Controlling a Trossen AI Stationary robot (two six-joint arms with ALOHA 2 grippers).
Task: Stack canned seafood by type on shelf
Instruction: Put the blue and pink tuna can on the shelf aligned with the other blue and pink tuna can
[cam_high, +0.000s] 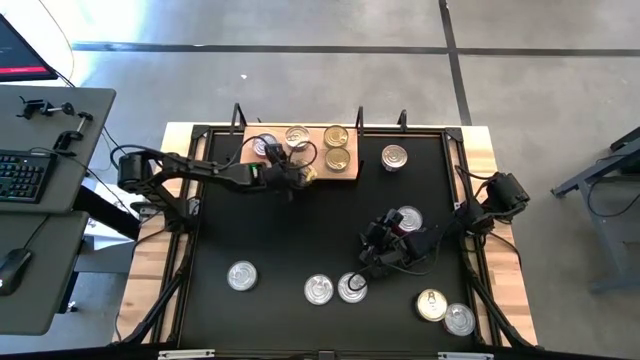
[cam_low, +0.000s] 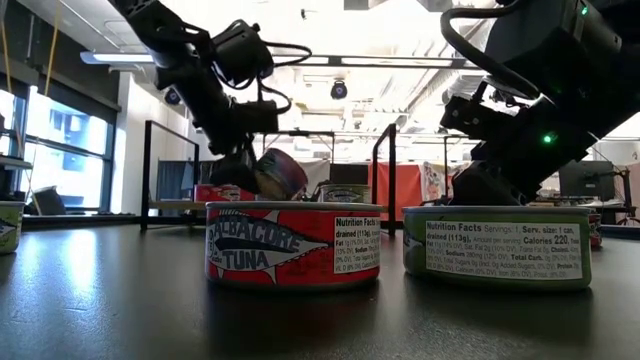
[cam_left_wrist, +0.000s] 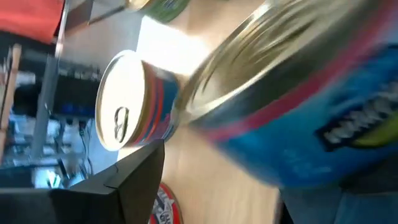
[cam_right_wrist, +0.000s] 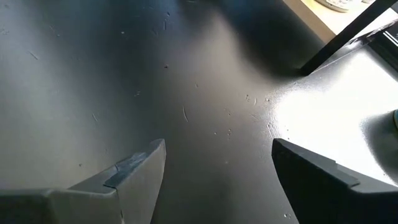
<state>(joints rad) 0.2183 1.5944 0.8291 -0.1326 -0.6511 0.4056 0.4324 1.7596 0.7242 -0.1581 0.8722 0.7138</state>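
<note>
The shelf (cam_high: 300, 170) is a light wooden board at the table's far side, bearing several canned seafood tins (cam_high: 336, 135). My left gripper (cam_high: 298, 177) hovers over the shelf's near edge, fingers wide, with a blue, pink-striped tin (cam_left_wrist: 292, 106) tilted between them; the low view shows this tin (cam_low: 282, 172) tipped beside the fingers. A red-and-blue tin (cam_left_wrist: 127, 102) stands on the shelf (cam_left_wrist: 205, 162) beyond. My right gripper (cam_right_wrist: 217, 180) is open over bare black table, close to a silver-topped tin (cam_high: 352, 288). My left gripper has the blue tin tilted between its fingers, lid rim (cam_left_wrist: 193, 106) toward one finger (cam_left_wrist: 134, 180), which stands apart from it. The tin hides the other finger, so I cannot tell whether the gripper touches the tin.
Loose tins lie on the black table: one at the far right (cam_high: 395, 157), one by the right arm (cam_high: 408, 218), several along the near edge (cam_high: 241, 275) (cam_high: 319, 290) (cam_high: 432, 305) (cam_high: 459, 319). A red tuna tin (cam_low: 292, 243) and a green-labelled tin (cam_low: 497, 247) fill the low view.
</note>
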